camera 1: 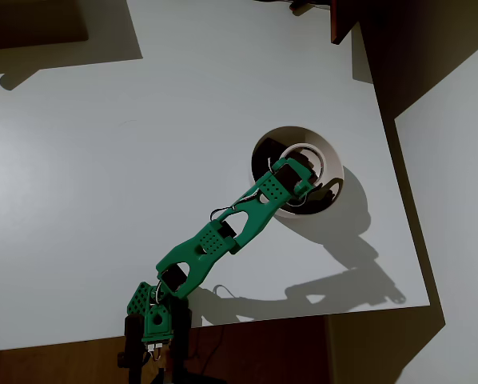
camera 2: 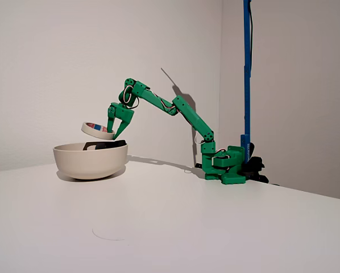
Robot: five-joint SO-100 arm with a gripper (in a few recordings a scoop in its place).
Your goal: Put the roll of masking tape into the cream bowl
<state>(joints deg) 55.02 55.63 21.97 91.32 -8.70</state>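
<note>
One green robot arm (camera 2: 175, 111) is seen on a white table (camera 1: 103, 160), reaching out from its base at the table's edge to a point above the cream bowl (camera 2: 90, 160). In the fixed view the gripper (camera 2: 114, 132) is closed on the roll of masking tape (camera 2: 97, 130), which is held tilted in the air just over the bowl's rim, not touching it. Red and blue print is visible inside the roll's core. In the overhead view the roll of masking tape (camera 1: 312, 158) appears as a pale ring over the bowl (camera 1: 335, 188), with the gripper (camera 1: 301, 182) clamped on its near side.

Around the arm, a blue upright pole (camera 2: 247, 74) is fixed beside the base, against a plain white wall (camera 2: 73, 57). A dark reddish object (camera 1: 344, 20) is cut off at the top edge of the overhead view. Much of the bowl's inside is covered from above by the arm and lost in shadow. A long shadow of the arm is cast across the table.
</note>
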